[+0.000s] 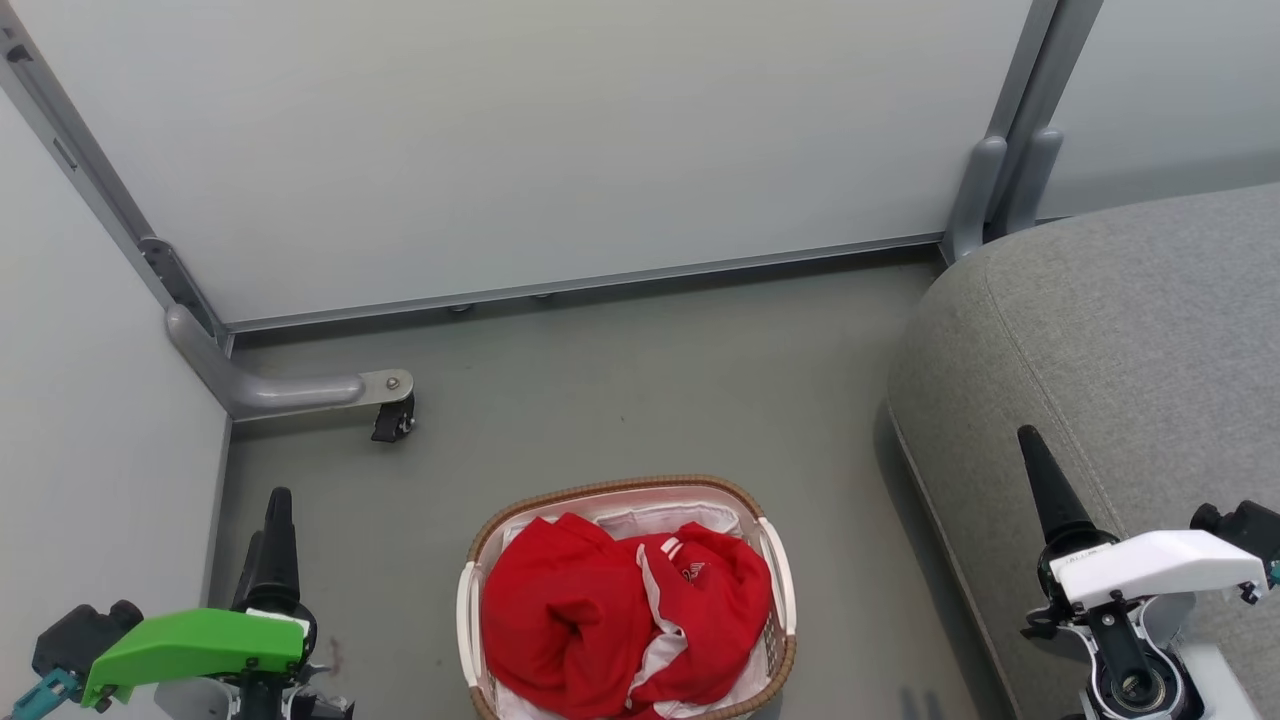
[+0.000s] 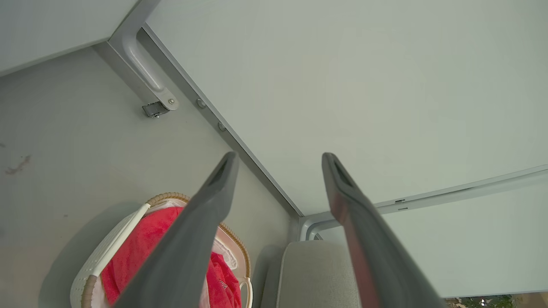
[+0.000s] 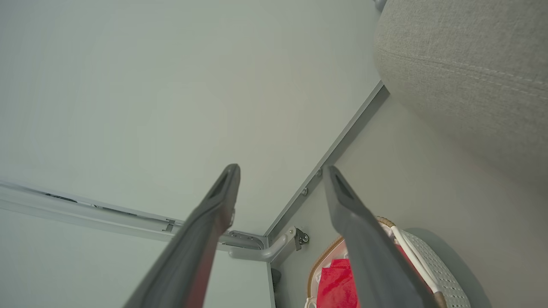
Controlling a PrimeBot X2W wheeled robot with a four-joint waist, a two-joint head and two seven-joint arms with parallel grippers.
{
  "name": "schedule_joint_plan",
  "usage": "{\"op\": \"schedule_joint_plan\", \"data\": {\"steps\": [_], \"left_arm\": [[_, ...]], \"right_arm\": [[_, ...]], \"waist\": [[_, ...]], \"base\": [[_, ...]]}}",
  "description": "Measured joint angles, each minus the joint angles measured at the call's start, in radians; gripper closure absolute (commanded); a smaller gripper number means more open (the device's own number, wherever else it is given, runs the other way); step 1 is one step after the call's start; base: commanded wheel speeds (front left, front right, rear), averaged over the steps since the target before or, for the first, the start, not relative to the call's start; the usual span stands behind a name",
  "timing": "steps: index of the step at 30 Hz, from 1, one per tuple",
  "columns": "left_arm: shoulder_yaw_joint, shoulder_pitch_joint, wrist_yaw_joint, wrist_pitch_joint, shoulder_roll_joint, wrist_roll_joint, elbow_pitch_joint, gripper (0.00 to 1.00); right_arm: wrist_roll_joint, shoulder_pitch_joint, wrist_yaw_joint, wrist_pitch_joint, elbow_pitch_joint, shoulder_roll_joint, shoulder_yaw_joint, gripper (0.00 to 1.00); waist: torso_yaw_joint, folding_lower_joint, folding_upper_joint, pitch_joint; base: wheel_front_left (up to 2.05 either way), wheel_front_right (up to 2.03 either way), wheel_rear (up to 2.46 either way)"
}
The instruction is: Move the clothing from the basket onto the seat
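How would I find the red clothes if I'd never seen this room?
Look first at the big grey sofa on the right of the head view. On the floor to its left stands an oval white basket with a brown woven rim. The clothing is the crumpled bright red heap inside it, white-striped, unlike the plain white liner beneath.

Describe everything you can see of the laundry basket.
The laundry basket is oval, white plastic with perforated sides, a brown woven rim and a white loop handle on each short side. A white liner shows at its far side, and bunched red clothing with white stripes fills it. It stands upright on the grey floor, left of the grey sofa and apart from it; its near side is cut off by the head view's edge.
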Motion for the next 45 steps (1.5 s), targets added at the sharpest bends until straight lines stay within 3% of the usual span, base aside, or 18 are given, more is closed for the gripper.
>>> {"op": "schedule_joint_plan", "data": {"steps": [17, 45], "left_arm": [[-0.038, -0.008, 0.018, -0.063, 0.019, 0.304, -0.005, 0.0], [-0.074, -0.021, 0.023, -0.148, 0.036, 0.638, 0.019, 0.0]], "right_arm": [[-0.293, -0.022, 0.0, -0.064, -0.002, -0.023, 0.044, 0.0], [-0.642, -0.046, 0.0, -0.146, 0.019, -0.048, 0.085, 0.0]], "waist": [[0.004, 0.0, 0.0, 0.002], [0.015, 0.0, 0.0, 0.013]], "base": [[0.0, 0.0, 0.0], [0.0, 0.0, 0.0]]}}
